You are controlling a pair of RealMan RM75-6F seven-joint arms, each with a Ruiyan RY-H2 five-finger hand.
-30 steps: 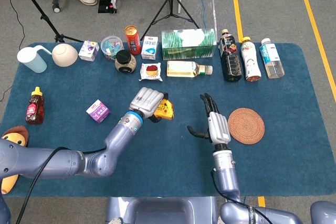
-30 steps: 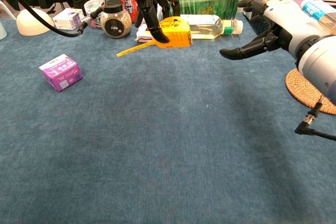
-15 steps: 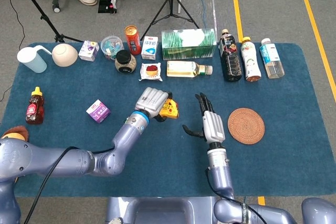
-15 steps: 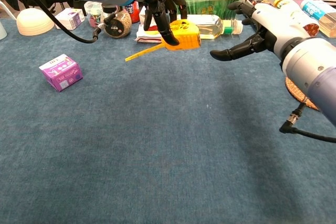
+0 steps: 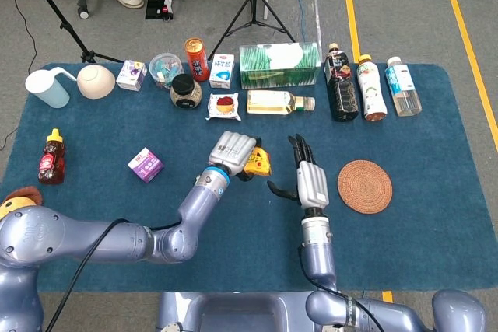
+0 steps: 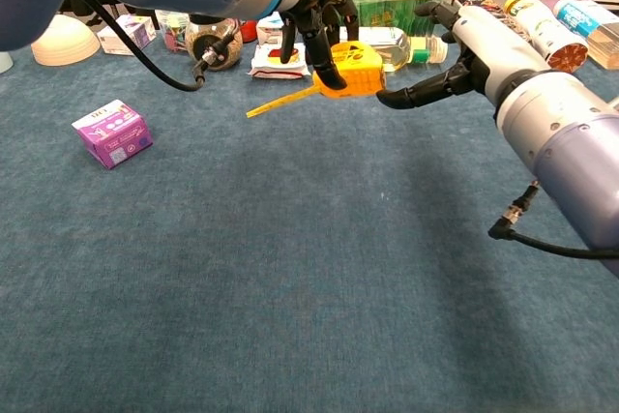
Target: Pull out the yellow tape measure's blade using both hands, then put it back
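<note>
Left hand grips the yellow tape measure above the blue cloth, right hand spread just beside it

The left hand [image 6: 314,16] clasps the yellow tape measure [image 6: 356,70] from above, a short strip of blade [image 6: 282,101] slanting out to the left; the right hand [image 6: 455,55] hangs empty with dark fingers apart, its thumb tip close to the case. Beyond, on the felt-like table [image 5: 233,246], lie a clear bottle of yellow liquid [image 5: 278,102] on its side and a green tissue box [image 5: 279,65]; a round woven coaster [image 5: 365,186] sits right, a small purple carton [image 5: 145,164] left, its print unreadable
</note>
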